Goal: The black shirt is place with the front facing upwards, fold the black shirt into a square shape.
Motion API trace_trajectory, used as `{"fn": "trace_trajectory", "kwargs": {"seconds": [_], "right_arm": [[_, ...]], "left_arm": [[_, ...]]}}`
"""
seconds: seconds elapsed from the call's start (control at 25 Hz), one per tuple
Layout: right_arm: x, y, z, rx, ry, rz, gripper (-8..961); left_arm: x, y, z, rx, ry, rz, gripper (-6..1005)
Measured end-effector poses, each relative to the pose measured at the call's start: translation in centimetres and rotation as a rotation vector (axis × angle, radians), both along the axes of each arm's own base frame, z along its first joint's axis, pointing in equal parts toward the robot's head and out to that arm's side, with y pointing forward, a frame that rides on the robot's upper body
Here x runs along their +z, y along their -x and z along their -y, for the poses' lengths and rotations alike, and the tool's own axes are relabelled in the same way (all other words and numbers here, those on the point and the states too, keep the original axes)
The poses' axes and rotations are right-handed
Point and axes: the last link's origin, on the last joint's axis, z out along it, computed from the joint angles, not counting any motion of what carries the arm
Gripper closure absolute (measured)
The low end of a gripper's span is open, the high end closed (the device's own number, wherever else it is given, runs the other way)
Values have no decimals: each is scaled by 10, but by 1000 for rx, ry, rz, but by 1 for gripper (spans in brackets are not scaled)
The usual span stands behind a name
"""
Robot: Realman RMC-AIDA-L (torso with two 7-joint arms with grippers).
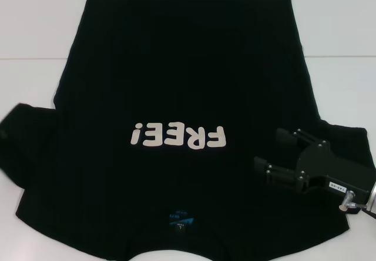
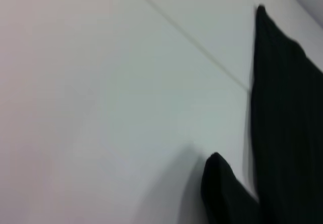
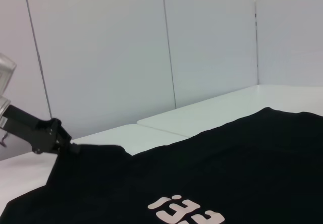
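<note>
The black shirt (image 1: 182,84) lies spread flat on the white table (image 1: 35,32), front up, with cream "FREE!" lettering (image 1: 178,136) and a small blue neck label (image 1: 180,218) at the near edge. My right gripper (image 1: 267,148) hovers open over the shirt beside its right sleeve (image 1: 346,140), fingers pointing toward the lettering, nothing between them. My left gripper (image 3: 48,134) shows in the right wrist view at the tip of the shirt's far sleeve (image 3: 96,156). The left wrist view shows only the shirt's side edge (image 2: 287,118) and a sleeve (image 2: 222,193) on the table.
White table surface (image 2: 101,108) surrounds the shirt, with a seam line (image 1: 29,57) running across it. White wall panels (image 3: 126,47) stand behind the table.
</note>
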Motion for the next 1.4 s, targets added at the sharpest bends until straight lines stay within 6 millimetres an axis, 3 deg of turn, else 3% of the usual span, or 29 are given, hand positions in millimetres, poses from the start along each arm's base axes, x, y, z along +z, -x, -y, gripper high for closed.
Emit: {"fn": "trace_trajectory", "kwargs": {"seconds": [0.28, 0.4, 0.92, 1.12, 1.4], "right_arm": [[0, 0, 0, -1, -1, 0, 9], [-1, 1, 0, 0, 0, -1, 9], [-3, 2, 0, 5, 4, -3, 9], [-4, 3, -1, 6, 6, -6, 10], [-5, 4, 0, 5, 10, -9, 10]], "left_arm": [[25, -6, -12, -24, -42, -48, 995], [26, -11, -15, -40, -31, -39, 995], [14, -48, -28, -101, 63, 123, 995], [2, -63, -32, -143, 92, 189, 996], [-23, -67, -31, -133, 111, 284, 996]]}}
